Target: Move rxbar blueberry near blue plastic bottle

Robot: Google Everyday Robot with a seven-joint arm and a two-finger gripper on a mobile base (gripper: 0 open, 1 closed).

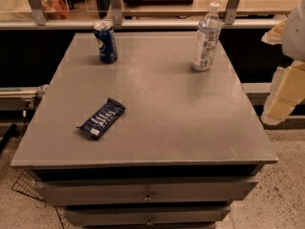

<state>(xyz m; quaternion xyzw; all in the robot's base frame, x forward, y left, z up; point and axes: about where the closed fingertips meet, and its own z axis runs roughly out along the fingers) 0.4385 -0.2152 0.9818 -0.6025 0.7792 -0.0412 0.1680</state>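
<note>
The rxbar blueberry (102, 118) is a flat dark navy wrapper with white lettering. It lies at an angle on the grey table top (171, 109), in the front left part. The blue plastic bottle (206, 37) is clear with a white cap and a pale label, and stands upright at the back right of the table. My gripper (282, 99) shows as cream-white parts at the right edge of the view, off the table's right side, far from the bar and in front of and to the right of the bottle.
A blue soda can (106, 42) stands upright at the back left of the table. The table has drawers (147, 192) below its front edge. A counter with metal posts (116, 6) runs behind the table. Speckled floor lies to the right.
</note>
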